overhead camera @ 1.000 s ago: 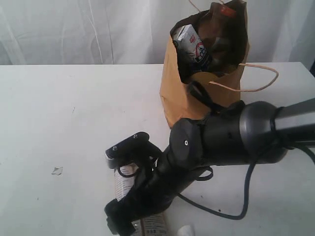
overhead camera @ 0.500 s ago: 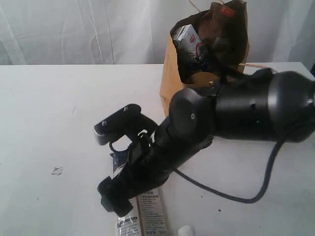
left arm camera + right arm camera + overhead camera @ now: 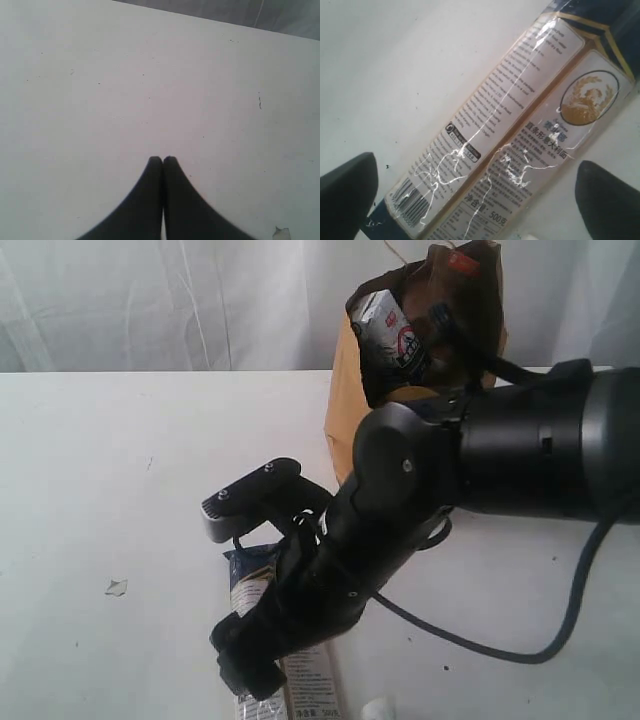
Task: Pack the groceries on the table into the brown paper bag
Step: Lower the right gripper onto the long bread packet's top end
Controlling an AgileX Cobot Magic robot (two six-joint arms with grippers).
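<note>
The long noodle packet (image 3: 251,576) lies flat on the white table (image 3: 120,460) near the front edge. My right gripper (image 3: 262,640) hangs over it, open. In the right wrist view its two dark fingers (image 3: 347,192) stand on either side of the noodle packet (image 3: 520,120), apart from it. The brown paper bag (image 3: 352,410) stands upright behind the arm, with a small blue-white carton (image 3: 388,330) sticking out of its mouth. My left gripper (image 3: 162,160) is shut and empty over bare table (image 3: 125,75). A red-topped bottle also shows inside the bag.
A small paper scrap (image 3: 116,587) lies on the table to the left, also in the left wrist view as the paper scrap (image 3: 281,232). A black cable (image 3: 480,652) trails across the table at the right. A small white object (image 3: 378,708) sits at the front edge.
My right arm has risen and swung in front of the bag, covering the bag's handle. Its gripper stays over the noodle packet, which has not moved.
</note>
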